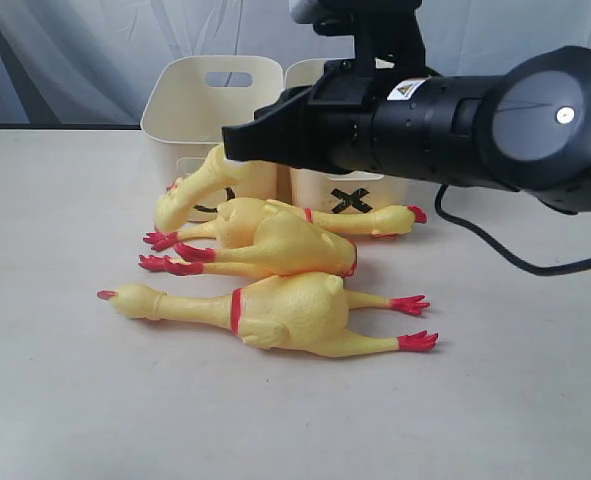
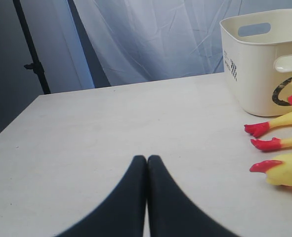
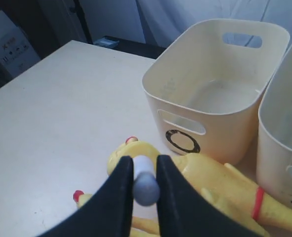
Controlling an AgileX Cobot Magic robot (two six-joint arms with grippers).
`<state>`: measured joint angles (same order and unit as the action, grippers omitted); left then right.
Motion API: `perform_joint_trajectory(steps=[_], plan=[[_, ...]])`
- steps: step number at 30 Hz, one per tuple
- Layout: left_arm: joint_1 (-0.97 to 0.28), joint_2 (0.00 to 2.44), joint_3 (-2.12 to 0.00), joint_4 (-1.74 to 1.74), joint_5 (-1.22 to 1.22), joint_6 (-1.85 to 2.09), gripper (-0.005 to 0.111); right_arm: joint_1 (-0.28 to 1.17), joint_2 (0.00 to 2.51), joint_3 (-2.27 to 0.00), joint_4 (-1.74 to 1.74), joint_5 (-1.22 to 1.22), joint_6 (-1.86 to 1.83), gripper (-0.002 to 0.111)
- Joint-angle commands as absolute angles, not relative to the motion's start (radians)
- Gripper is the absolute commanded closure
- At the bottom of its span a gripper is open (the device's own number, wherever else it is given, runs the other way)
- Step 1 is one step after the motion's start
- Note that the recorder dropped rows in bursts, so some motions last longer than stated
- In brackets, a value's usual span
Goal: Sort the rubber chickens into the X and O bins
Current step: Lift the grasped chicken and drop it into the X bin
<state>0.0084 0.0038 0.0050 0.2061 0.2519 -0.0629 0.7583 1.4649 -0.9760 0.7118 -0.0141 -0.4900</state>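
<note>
My right gripper reaches left in front of the bins. In the right wrist view the right gripper is shut on a white and grey-blue stub of a rubber chicken. That held chicken curves down from the gripper beside the O bin. The largest chicken lies nearest, head to the left. Two more chickens lie stacked behind it, one neck stretched before the X bin. My left gripper is shut on nothing over bare table, left of the chickens' red feet.
The two cream tubs stand side by side at the table's back edge, the O bin left of the X bin, both with nothing inside as far as shown. A black cable trails over the table on the right. A curtain hangs behind.
</note>
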Motion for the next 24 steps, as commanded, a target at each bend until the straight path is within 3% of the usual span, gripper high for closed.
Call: perform_joint_trajectory(steps=[1, 24], plan=[[0.007, 0.000, 0.000, 0.207, 0.232, -0.067, 0.107, 0.757, 1.431, -0.986, 0.705, -0.049, -0.496, 0.109], [0.007, 0.000, 0.000, 0.207, 0.232, -0.067, 0.107, 0.708, 1.374, -0.986, 0.793, -0.295, -0.578, 0.109]])
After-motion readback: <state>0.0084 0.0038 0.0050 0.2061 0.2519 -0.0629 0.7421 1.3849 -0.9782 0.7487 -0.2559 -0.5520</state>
